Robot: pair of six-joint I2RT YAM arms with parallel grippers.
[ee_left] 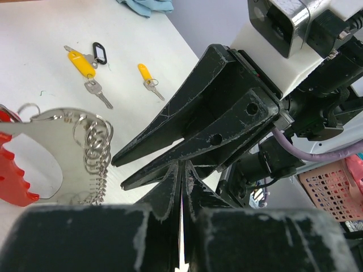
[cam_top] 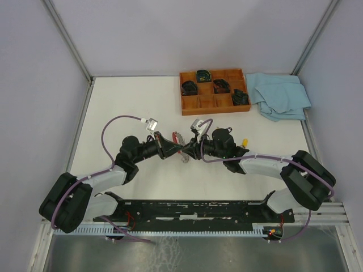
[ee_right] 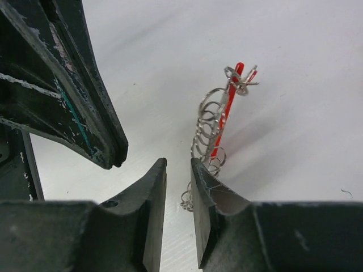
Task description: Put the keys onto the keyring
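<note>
L jaws [ee_left: 182, 169]: pressed nearly together, only a sliver of light between; can't tell if anything thin is pinched. The keyring [ee_left: 57, 120] sits just beside them, silver ring w/ its red band [ee_left: 14, 181] and a string of small rings trailing off. Can't tell if it's gripped or resting on the table [ee_left: 45, 34].

R jaws [ee_right: 178, 164]: spread a little, nothing between, tips close to L's.

Keys lie well apart from the ring: two yellow-capped keys [ee_left: 79, 61] [ee_left: 144, 72]; red one not found.

I reckon no key is threaded yet. Best way: L steadies the ring by the band, R pinches a key by its cap, hole facing the ring. Skip the plain silver key [ee_left: 99, 93] and black loop [ee_left: 99, 52].
</note>
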